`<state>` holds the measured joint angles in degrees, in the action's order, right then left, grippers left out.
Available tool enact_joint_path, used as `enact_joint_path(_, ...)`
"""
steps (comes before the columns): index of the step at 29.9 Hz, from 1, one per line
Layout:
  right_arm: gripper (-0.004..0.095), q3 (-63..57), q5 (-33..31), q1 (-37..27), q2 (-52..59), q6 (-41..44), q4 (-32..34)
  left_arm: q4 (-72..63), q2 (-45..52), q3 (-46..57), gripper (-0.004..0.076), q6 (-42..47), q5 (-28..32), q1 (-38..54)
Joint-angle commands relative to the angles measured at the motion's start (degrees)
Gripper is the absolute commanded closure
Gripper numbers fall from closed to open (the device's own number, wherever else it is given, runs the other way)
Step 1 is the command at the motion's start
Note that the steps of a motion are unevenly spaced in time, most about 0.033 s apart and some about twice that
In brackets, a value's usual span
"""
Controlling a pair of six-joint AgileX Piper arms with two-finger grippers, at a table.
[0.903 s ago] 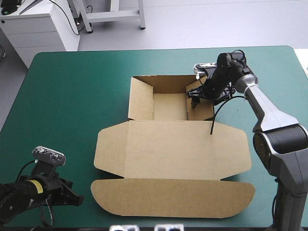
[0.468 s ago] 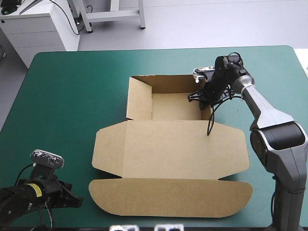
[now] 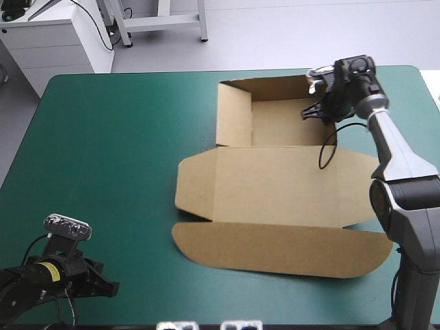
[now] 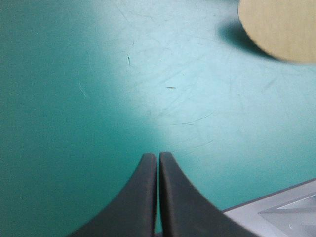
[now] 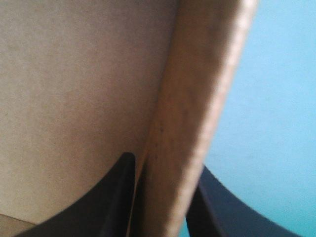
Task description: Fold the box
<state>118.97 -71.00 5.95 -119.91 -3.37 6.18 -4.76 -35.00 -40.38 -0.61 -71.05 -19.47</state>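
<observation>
The brown box [image 3: 275, 185] lies right of the table's middle as an open tray, its left and far walls raised and its lid and rounded front flap flat toward me. My right gripper [image 3: 317, 110] is at the tray's far right corner, shut on the box's right wall. In the right wrist view that wall [image 5: 197, 98] stands between the black fingers [image 5: 123, 173] of the right gripper [image 5: 166, 163]. My left gripper [image 3: 103, 287] rests shut near the table's front left corner, apart from the box. In the left wrist view the left gripper [image 4: 158, 155] points over the cover toward the flap's rounded corner [image 4: 279, 24].
The teal-green cover [image 3: 117, 151] spreads wide to the left of the box. The tray's far wall stands close to the table's far edge [image 3: 275, 68]. The table's front edge [image 4: 276, 200] runs just beside my left gripper.
The whole box has slid to the right and toward the far edge, drawn by my right gripper holding its right wall. The left arm has stayed where it was.
</observation>
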Motion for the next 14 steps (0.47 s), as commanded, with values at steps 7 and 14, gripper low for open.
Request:
enact_joint_path(7, 0.0928, 3.0, 2.2, -22.9, 3.1, 1.1, 0.2, -1.3, -0.3, -1.4, 0.0726, 0.6, 1.1, -0.1)
enact_joint_path(14, 0.0928, 2.7, 2.3, -34.7, 2.1, -0.5, -6.2, -1.3, -0.3, -1.4, 0.0729, 0.6, 2.7, -0.1)
